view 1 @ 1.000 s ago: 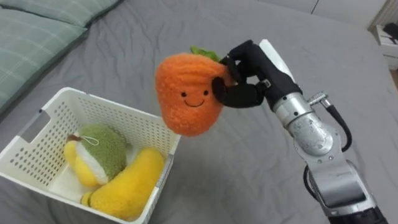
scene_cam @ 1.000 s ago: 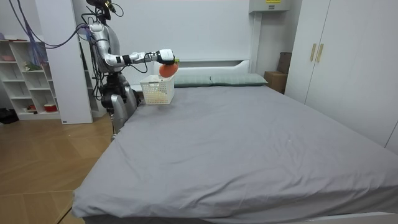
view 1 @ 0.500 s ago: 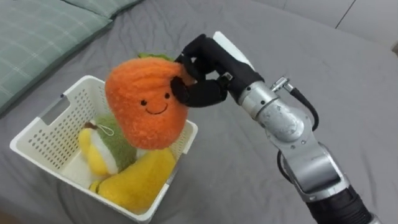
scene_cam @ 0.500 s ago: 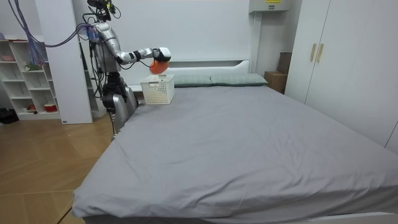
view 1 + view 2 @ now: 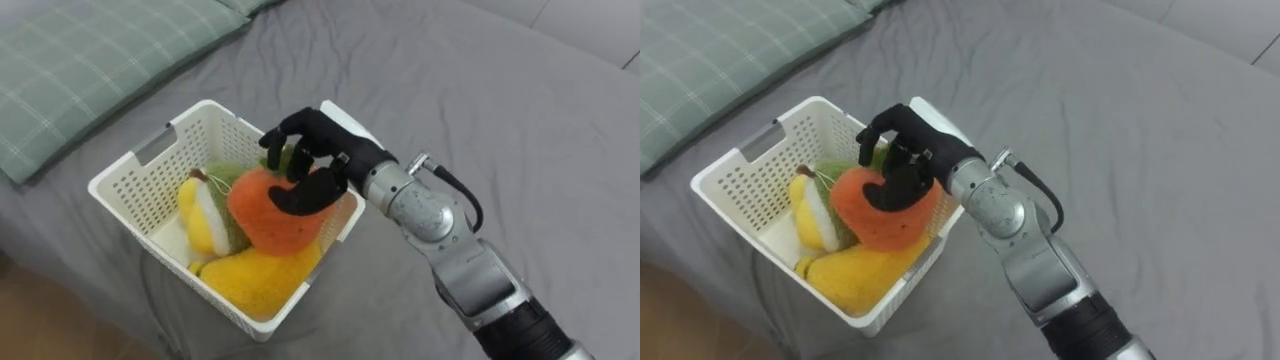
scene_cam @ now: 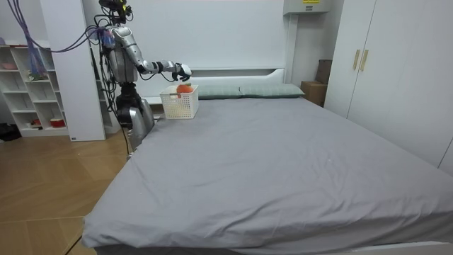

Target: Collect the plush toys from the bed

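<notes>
A white slatted basket (image 5: 150,160) stands on the grey bed near its edge, and it also shows in the room view (image 6: 179,103). Inside lie a yellow plush toy (image 5: 250,280) and a green and yellow plush toy (image 5: 205,205). An orange plush toy (image 5: 265,210) with a green leaf rests on top of them, inside the rim. My right hand (image 5: 315,160) reaches in from the right. Its fingers arch over the toy's leafy top and its thumb curls against the orange side.
A green checked pillow (image 5: 90,60) lies beyond the basket at the upper left. Grey sheet (image 5: 520,120) stretches away to the right. In the room view I stand beside the bed's head end, with a white shelf (image 6: 28,85) behind me and wardrobes (image 6: 382,64) across the room.
My right hand has carried the orange toy left and down, from above the basket's rim into the basket, onto the other toys. The eye views have shifted as well.
</notes>
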`<state>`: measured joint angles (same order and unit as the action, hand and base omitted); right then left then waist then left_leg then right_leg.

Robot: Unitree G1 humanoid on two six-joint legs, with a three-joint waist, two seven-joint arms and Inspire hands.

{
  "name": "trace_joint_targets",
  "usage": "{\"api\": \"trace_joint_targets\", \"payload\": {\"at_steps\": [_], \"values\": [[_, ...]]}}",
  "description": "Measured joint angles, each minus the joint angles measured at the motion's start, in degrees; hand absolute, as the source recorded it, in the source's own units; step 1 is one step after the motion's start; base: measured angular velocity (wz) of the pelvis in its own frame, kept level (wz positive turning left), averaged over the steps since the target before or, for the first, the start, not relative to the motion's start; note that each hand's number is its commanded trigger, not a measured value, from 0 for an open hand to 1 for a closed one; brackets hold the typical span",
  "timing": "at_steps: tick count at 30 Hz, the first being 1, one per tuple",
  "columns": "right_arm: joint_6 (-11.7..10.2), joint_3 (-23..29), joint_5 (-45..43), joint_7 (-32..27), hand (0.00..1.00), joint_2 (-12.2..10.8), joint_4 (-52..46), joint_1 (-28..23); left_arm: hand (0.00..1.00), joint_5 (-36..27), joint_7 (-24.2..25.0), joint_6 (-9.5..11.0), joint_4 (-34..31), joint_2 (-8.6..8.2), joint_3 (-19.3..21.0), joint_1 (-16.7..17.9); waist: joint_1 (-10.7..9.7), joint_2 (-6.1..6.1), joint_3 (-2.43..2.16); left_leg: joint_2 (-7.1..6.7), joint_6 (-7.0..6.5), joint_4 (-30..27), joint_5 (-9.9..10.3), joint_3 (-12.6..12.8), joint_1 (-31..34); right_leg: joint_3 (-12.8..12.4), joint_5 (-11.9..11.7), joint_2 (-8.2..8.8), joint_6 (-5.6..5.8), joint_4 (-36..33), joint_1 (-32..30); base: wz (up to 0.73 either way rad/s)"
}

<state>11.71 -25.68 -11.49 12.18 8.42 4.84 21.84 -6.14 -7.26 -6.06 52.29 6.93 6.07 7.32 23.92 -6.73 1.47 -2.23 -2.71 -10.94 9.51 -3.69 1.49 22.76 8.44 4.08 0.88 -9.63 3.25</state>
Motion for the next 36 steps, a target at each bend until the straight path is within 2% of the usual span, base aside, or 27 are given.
{"api": "trace_joint_targets", "payload": {"at_steps": [7,12,18,21,23,25,28,30,31,32,33,35,36], "values": [[0.0,0.0,0.0,0.0,0.00,0.1,1.5,0.0,0.00,0.0,-0.1,-0.2,0.0,-0.05,0.0,-0.1,-0.4,0.13,0.09,-0.09,-0.03,-0.1,0.0,0.1,-0.1,0.0,0.0,0.05,0.00,0.0,0.1,0.00],[0.0,0.0,0.0,-0.7,0.00,0.5,2.0,-0.7,0.00,0.1,-1.2,-0.2,0.3,-0.09,0.1,0.1,-1.0,-0.02,-0.03,-0.11,-0.04,-0.1,0.0,0.0,-0.3,0.0,0.0,0.02,0.00,0.2,0.2,0.00],[-0.8,1.3,0.2,-1.1,0.00,1.2,3.6,-1.0,0.00,0.2,-2.5,-0.1,0.6,-0.62,0.6,0.5,-2.3,0.10,-0.07,-0.16,-0.06,0.2,-0.1,0.4,-0.9,-0.7,0.0,-0.05,0.00,0.9,0.7,-0.03],[-1.5,2.9,1.6,-1.9,0.00,1.0,3.5,-1.1,0.00,0.1,-3.5,-0.1,0.6,-0.90,0.5,0.4,-3.4,0.27,-0.11,0.04,-0.08,0.2,-0.1,1.5,-1.4,-1.7,0.0,-0.12,-0.02,1.0,0.6,-0.15],[-2.8,4.0,3.6,-3.4,0.00,1.0,3.0,-1.2,0.00,0.1,-3.5,0.3,0.6,-0.88,0.4,0.4,-4.9,0.76,-0.09,0.12,-0.10,0.3,-0.1,2.2,-1.7,-2.3,0.0,-0.18,-0.02,0.9,0.6,-0.14],[-4.1,6.0,7.2,-4.5,0.00,1.0,2.8,-1.6,0.00,0.1,-3.5,0.8,0.6,-0.90,0.1,0.2,-5.4,1.10,-0.18,0.32,-0.10,0.7,0.0,3.1,-2.2,-3.2,-0.1,-0.20,-0.04,0.9,0.5,-0.23],[-5.4,10.5,12.1,-6.8,0.00,1.1,-0.5,-4.7,0.00,0.5,-3.5,2.0,1.8,-0.94,0.1,0.0,-7.3,1.91,-0.71,0.61,-0.11,1.5,0.0,5.0,-3.2,-4.5,-0.1,-0.34,-0.05,0.9,0.5,-0.24],[-7.0,12.8,16.8,-8.4,0.00,1.4,-3.3,-7.7,0.00,0.4,-3.5,2.3,3.2,-0.98,0.1,0.2,-9.2,2.69,-1.00,0.69,-0.15,2.0,0.0,5.8,-3.9,-5.6,-0.1,-0.47,-0.02,0.9,0.7,-0.29],[-7.5,14.2,19.2,-8.9,0.00,1.8,-5.1,-9.6,0.00,0.5,-3.5,2.4,3.1,-1.04,0.1,0.9,-10.6,3.20,-1.25,0.79,-0.16,2.4,0.0,6.7,-4.3,-6.1,-0.2,-0.39,0.02,0.9,0.7,-0.29],[-7.8,16.2,23.1,-9.0,0.00,2.0,-6.2,-11.1,0.00,0.5,-3.5,2.5,3.1,-1.07,0.3,1.5,-12.5,3.39,-1.30,0.86,-0.16,2.6,0.0,7.0,-4.6,-6.8,-0.2,-0.33,0.01,0.8,0.6,-0.24],[-8.2,17.2,25.6,-9.0,0.00,2.2,-6.3,-11.7,0.00,0.5,-3.6,2.4,3.1,-1.13,0.5,1.8,-13.3,3.50,-1.28,0.89,-0.16,2.6,0.0,7.1,-4.7,-6.9,-0.2,-0.37,0.01,0.8,0.6,-0.17],[-9.6,22.4,32.4,-10.2,0.00,2.9,-6.2,-14.5,0.00,0.0,-4.3,2.4,2.8,-1.11,1.0,3.5,-16.5,3.73,-1.14,1.04,-0.16,2.6,0.0,8.0,-5.0,-7.6,-0.2,-0.51,-0.04,0.7,0.6,-0.12],[-9.8,23.9,33.4,-10.5,0.00,2.9,-6.2,-15.4,0.00,0.0,-4.4,2.4,2.8,-1.12,1.2,3.9,-16.9,3.81,-1.09,1.11,-0.17,2.7,0.1,8.2,-5.1,-7.9,-0.2,-0.58,-0.08,0.7,0.5,-0.18]]}}
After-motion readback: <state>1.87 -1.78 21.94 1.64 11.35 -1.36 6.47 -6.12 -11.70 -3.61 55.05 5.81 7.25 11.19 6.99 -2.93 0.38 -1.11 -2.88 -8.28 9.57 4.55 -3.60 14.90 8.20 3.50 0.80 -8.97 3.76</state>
